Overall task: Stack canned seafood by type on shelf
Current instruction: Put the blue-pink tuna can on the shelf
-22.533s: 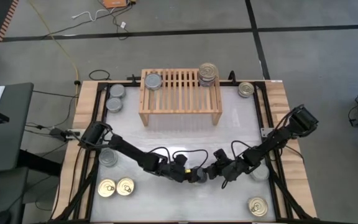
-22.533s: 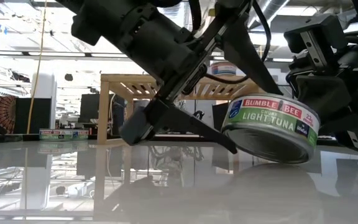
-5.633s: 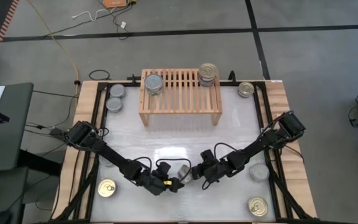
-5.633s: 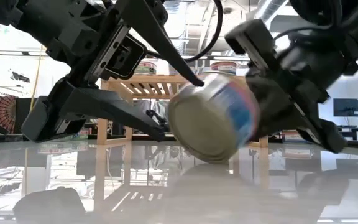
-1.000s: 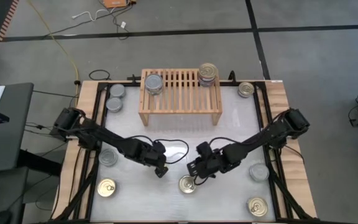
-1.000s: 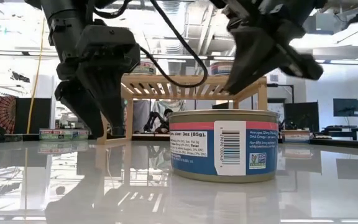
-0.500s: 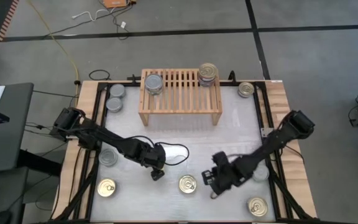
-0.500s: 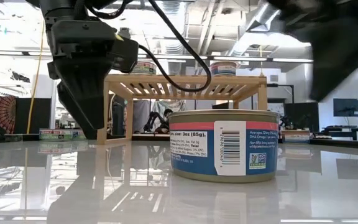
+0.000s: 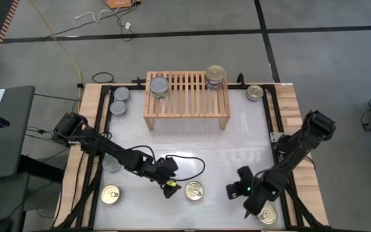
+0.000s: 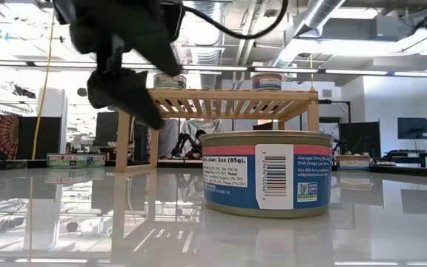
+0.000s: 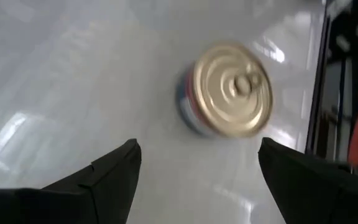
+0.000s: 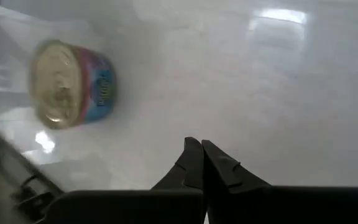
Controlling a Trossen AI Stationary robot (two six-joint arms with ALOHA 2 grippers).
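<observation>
A gold-topped can (image 9: 194,191) (image 10: 265,174) stands upright on the table near its front edge. My left gripper (image 9: 171,187) (image 11: 197,168) is just to its left, open, with the can (image 11: 229,90) ahead of the fingers and apart from them. My right gripper (image 9: 251,207) (image 12: 197,148) is shut and holds nothing, low at the near right beside another gold-topped can (image 9: 267,214) (image 12: 67,84). The shelf (image 9: 185,96) stands at the far middle, with a silver-topped stack (image 9: 159,87) on its left end and a gold-topped stack (image 9: 215,76) on its right end.
Two silver-topped cans (image 9: 119,102) stand left of the shelf and a gold one (image 9: 255,93) right of it. Another gold can (image 9: 111,194) sits at the near left, and a silver one (image 9: 111,164) lies partly under my left arm. Wooden planks edge the table's sides.
My right gripper has drawn away from the middle can toward the table's near right corner, next to the gold can there. My left gripper has moved a little nearer and turned toward the middle can, which has stayed upright in place.
</observation>
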